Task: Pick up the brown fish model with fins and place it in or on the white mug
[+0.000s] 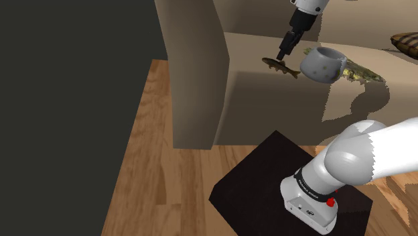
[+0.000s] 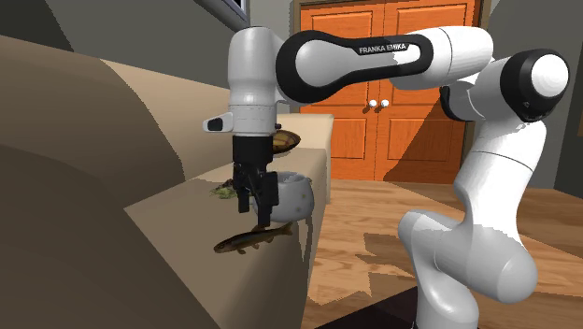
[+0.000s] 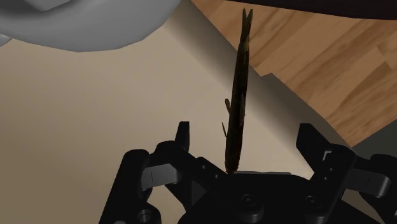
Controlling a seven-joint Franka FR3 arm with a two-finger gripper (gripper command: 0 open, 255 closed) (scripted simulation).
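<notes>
The fish (image 3: 238, 95) lies directly under the gripper (image 3: 247, 133), and this is the relation that matters for the grasp. In the wrist view it is seen from above as a thin dark strip that begins between the two fingers and runs straight away from the hand. Its long axis therefore crosses the line from one finger to the other, so I think closing would press on its flat sides. The fingers stand apart, one on each side, and they do not touch the fish; nothing is held. In the shoulder view the fish (image 1: 280, 66) rests on the sofa seat (image 1: 268, 100) near its front edge, just below the gripper (image 1: 284, 53). The mug (image 1: 323, 65), which seems tilted, is just beside it at that view's right, and another fish (image 1: 360, 71) lies behind the mug. In the second exterior view the arm (image 2: 374, 56) reaches level over the sofa and the hand points straight down, the gripper (image 2: 254, 213) just above the fish (image 2: 252, 241). A short descent seems to be needed before closing.
</notes>
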